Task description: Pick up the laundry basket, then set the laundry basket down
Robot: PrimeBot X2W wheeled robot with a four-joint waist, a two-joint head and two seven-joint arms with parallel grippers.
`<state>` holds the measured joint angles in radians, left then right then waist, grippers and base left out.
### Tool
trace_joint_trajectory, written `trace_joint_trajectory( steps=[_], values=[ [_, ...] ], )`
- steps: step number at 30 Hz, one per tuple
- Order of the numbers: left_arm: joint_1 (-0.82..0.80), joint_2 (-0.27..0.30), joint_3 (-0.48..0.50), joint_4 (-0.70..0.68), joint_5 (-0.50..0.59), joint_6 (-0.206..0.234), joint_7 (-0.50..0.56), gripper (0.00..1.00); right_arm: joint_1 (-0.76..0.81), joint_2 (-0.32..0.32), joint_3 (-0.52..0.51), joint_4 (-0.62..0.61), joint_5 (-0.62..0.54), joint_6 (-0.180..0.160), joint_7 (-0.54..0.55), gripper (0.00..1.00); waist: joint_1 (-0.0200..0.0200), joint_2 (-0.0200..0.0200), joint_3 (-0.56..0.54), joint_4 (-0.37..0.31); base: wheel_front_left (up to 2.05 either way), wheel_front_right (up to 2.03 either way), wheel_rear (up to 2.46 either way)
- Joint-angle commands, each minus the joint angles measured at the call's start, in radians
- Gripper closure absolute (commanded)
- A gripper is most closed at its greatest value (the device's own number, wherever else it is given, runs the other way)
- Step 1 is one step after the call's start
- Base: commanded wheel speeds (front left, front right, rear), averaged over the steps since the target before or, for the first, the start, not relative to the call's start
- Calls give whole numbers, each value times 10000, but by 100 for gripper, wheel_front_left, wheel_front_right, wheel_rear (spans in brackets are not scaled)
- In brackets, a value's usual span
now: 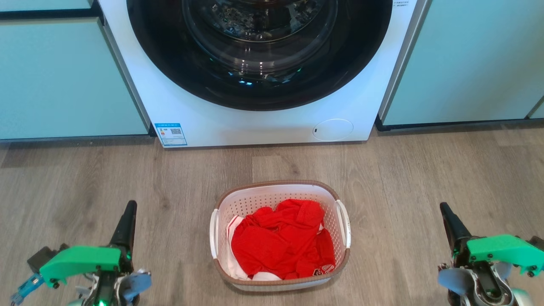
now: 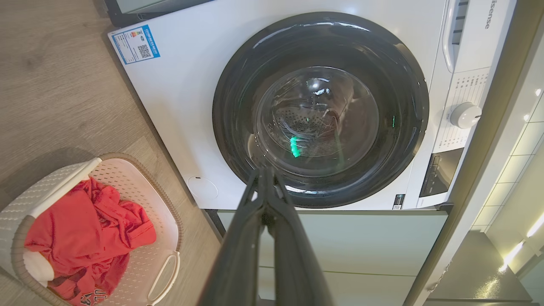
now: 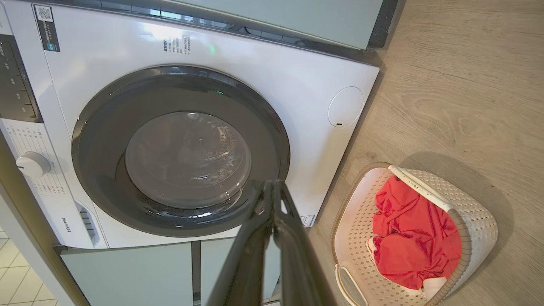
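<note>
The laundry basket (image 1: 255, 199), white with perforated walls, a brown rim and two white side handles, stands on the wood floor in front of the washing machine, holding red clothing (image 1: 280, 242). It also lies at the lower left of the left wrist view (image 2: 157, 238) and the lower right of the right wrist view (image 3: 476, 216). My left gripper (image 1: 128, 208) hovers well to the basket's left, fingers pressed together (image 2: 265, 174). My right gripper (image 1: 444, 208) hovers well to its right, also shut and holding nothing (image 3: 272, 185).
A white front-loading washing machine (image 1: 263, 123) with a dark round door stands just behind the basket, between pale green cabinets (image 1: 63, 80). Wood floor (image 1: 85, 174) spreads on both sides of the basket.
</note>
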<state>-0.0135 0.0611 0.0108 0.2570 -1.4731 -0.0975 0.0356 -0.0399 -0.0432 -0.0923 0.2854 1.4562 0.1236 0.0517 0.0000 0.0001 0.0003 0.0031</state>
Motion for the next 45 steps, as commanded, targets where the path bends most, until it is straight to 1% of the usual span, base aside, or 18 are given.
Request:
trace_joint_trajectory(
  steps=[1,13,45],
  values=[
    [-628,168,392,-240,-380,-143,129,100,-525,-204,126,-378,389,65,121,100,0,-1,4,-5,0,0,0],
    [-915,159,659,-136,-1663,-332,479,100,-662,-205,-31,-417,1676,71,468,100,0,-1,28,-31,0,0,0],
    [-924,75,778,-130,-1564,-332,574,100,-669,-158,-98,-413,1620,71,522,100,0,-1,28,-31,0,0,0]
  ],
)
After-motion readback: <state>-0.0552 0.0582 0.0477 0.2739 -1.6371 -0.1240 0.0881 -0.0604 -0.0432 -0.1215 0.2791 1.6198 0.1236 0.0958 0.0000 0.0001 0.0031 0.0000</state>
